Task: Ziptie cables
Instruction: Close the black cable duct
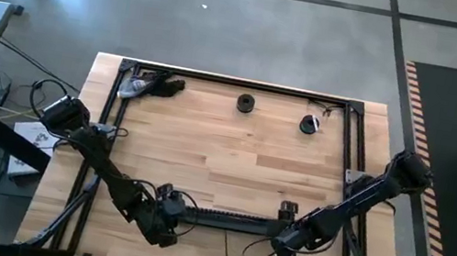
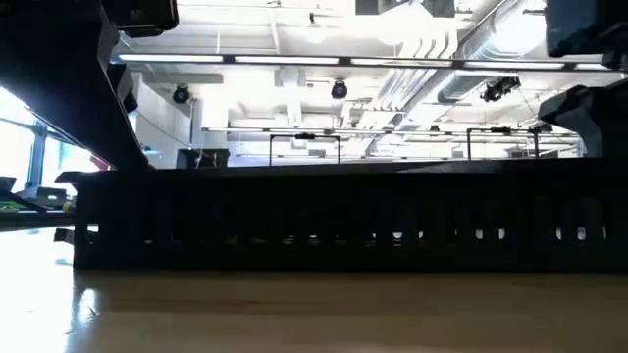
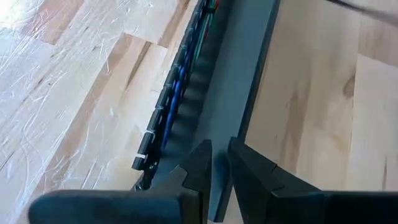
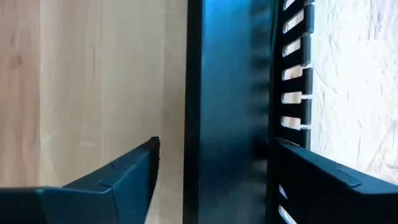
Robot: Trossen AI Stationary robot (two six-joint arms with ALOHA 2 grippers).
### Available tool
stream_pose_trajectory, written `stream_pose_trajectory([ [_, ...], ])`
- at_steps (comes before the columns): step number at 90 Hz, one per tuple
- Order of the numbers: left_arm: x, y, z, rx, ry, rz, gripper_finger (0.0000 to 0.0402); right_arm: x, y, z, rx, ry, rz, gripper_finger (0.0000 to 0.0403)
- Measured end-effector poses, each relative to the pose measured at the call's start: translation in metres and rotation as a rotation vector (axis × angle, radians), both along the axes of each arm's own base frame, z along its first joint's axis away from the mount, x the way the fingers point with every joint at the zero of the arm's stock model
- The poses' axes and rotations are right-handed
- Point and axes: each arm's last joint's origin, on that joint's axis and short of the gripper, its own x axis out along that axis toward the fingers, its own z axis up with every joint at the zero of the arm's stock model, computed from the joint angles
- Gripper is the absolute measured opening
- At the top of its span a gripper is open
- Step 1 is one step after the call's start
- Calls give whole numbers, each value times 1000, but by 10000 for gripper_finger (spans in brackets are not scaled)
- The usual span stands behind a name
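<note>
**Cables in the channel, one gripper at each end**

Cables (image 3: 180,87): a thin bundle of fine wires, blue, green and a touch of red showing in the left wrist view, lying inside the black channel (image 1: 232,216) along its slotted wall. Individual strands are too fine to count. In the high view they cannot be made out separately from the channel.

Orientation: the bundle runs lengthwise with the channel, its long axis left to right across the table (image 1: 234,148), near the front edge. The channel lies flat on the wood. In the low view its slotted side wall fills the width, with small bright spots showing through the slots.

Left gripper (image 3: 219,163): at the channel's left end, fingers nearly closed with only a narrow gap, poised over the channel's flat side; whether they pinch anything I cannot tell.

Right gripper (image 4: 214,171): at the channel's right end, fingers spread wide, straddling the channel with one on each side; contact not clear.

Far edge of table: two small dark round objects (image 1: 245,103) and a grey-and-black item (image 1: 147,85) at the left corner.
</note>
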Motion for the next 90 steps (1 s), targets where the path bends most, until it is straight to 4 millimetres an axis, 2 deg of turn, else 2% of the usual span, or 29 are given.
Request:
stream_pose_trajectory([
  [21, 0, 0, 0, 1, 0, 0, 42, 9, -13, 0, 82, 64, -6, 309],
  [33, 0, 0, 0, 1, -1, 0, 42, 12, -17, 0, 100, 78, 11, 290],
  [52, 0, 0, 0, 5, -3, 1, 42, 12, -12, 5, 72, 54, 47, 218],
  [76, 0, 0, 0, 18, -13, 9, 42, 11, 2, 27, -65, -16, 112, 115],
  [90, 0, 1, 0, 23, -16, 14, 42, 8, 6, 28, -89, -15, 124, 51],
])
